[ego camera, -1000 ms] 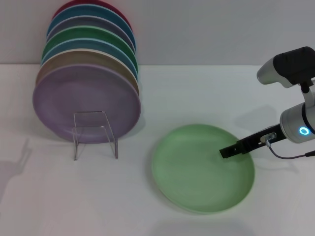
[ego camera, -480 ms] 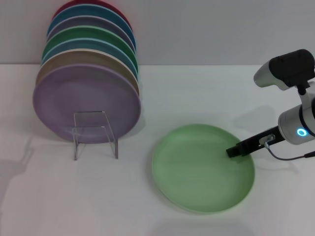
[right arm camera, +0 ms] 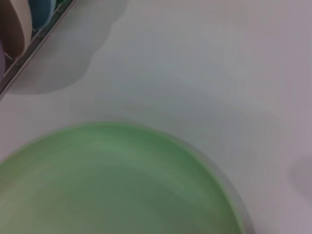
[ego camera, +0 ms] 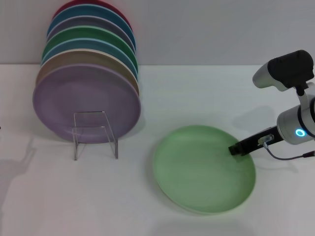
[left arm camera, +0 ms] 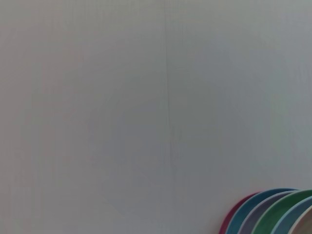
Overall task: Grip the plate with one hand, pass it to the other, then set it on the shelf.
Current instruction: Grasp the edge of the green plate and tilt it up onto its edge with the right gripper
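Pale green, matte, rigid round plate [ego camera: 204, 168] lies flat near the table's front-right; likely light, slippery. Grip its right rim, where the slim black right gripper [ego camera: 236, 148] hovers, jaw opening indeterminate.

this looks like a robot test bench in a lab rather than a home kitchen. a plain white tabletop [ego camera: 206, 88] runs up to a bare pale grey wall [ego camera: 221, 29] at the far side, with no cupboards, sink or appliances in view. on the far left a row of coloured plates [ego camera: 88, 73] stands on edge, lilac nearest, then tan, blue, green and red behind, with a small metal wire plate rack [ego camera: 95, 132] in front of them. a single pale green plate [ego camera: 197, 172] lies flat to the near right. a robot arm [ego camera: 295, 125] with a glowing blue ring light reaches in from the right edge.
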Motion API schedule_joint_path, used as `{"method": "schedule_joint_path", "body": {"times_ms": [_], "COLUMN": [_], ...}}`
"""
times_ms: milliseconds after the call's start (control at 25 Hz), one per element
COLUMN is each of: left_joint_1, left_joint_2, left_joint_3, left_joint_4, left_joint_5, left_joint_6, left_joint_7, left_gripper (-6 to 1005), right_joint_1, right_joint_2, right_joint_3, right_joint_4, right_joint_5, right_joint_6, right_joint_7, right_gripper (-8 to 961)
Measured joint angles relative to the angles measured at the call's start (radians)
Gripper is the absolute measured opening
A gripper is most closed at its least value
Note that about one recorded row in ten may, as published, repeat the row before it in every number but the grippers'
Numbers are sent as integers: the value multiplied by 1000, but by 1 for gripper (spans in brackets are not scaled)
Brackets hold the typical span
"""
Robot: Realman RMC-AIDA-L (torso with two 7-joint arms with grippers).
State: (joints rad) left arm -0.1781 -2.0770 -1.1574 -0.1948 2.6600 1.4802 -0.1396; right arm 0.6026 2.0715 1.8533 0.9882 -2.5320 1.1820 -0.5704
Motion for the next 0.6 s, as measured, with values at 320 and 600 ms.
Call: {"method": "schedule_joint_path", "body": {"times_ms": [320, 600], "left_joint_1": [0, 2], "left_joint_2": [0, 0], "left_joint_3": [0, 1], "left_joint_4": [-5, -7], "left_joint_5": [0, 0], "left_joint_6": [2, 2], "left_joint_7": [0, 0], "left_gripper": [746, 741], "right_joint_1": [-14, -30], "right_joint_2": [3, 4], "right_joint_3": [-1, -1], "right_joint_4": [16, 36], "right_joint_5": [15, 37], "right_joint_6": [-3, 0], "right_joint_7": [-18, -35], "right_gripper": [140, 129]}}
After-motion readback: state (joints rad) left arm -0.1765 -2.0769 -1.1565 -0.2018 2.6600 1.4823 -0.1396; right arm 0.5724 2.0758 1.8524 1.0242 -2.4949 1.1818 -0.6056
